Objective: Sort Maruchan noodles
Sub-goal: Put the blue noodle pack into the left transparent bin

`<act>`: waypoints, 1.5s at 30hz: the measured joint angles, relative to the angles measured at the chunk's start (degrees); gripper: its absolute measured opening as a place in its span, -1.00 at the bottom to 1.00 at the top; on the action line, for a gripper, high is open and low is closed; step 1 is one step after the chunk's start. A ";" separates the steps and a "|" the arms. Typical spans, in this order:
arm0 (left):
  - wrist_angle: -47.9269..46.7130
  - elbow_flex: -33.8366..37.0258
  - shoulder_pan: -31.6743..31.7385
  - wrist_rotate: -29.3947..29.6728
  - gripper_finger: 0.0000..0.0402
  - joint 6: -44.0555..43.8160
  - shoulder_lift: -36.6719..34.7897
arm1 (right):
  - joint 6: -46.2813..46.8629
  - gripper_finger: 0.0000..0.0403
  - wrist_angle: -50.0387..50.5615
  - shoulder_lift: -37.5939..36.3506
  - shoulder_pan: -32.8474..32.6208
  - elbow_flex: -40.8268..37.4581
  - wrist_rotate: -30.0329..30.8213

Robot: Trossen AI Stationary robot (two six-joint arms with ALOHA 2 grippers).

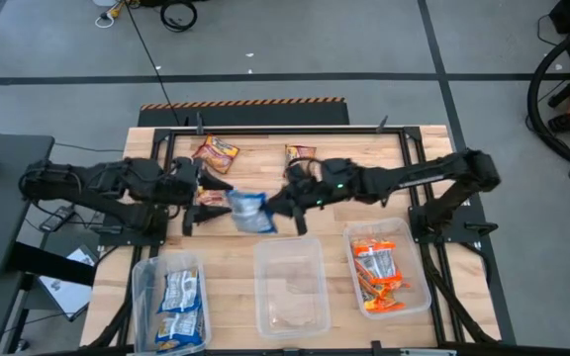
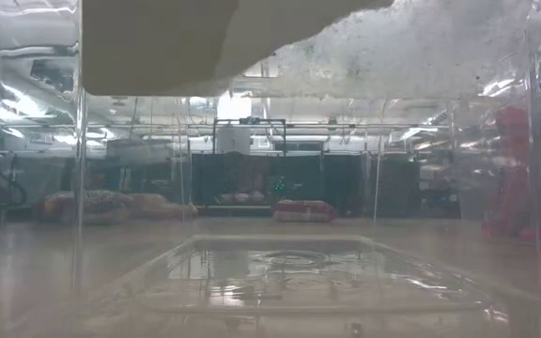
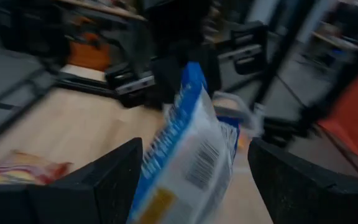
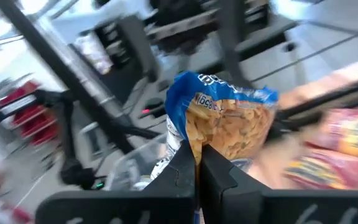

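Above the middle of the bench, the right end effector is clenched on one edge of a blue-and-white noodle packet. At the packet's other side the left end effector stands spread wide, fingers either side of the packet without gripping. Two red packets lie near the far edge.

A grey floor crossed by dark lines is seen above the wooden table, cables upper left
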State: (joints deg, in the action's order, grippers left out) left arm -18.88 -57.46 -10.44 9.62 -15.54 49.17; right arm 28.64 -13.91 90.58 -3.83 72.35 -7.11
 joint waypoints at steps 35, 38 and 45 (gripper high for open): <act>-11.09 -3.01 0.66 -23.86 -0.37 -3.41 5.76 | -5.81 -0.54 1.53 18.21 -1.49 22.19 -5.97; -11.25 -3.01 0.64 -23.93 -0.40 -3.53 4.17 | -6.08 -0.29 0.32 17.14 -1.66 22.15 -5.94; -15.97 -5.32 0.09 -23.58 -0.37 -5.47 0.00 | -12.48 0.17 -6.20 13.06 -1.70 22.22 -1.52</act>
State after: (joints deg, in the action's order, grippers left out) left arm -34.85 -62.78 -10.35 -13.96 -21.01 49.17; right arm 16.17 -20.11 103.65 -5.52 94.56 -8.63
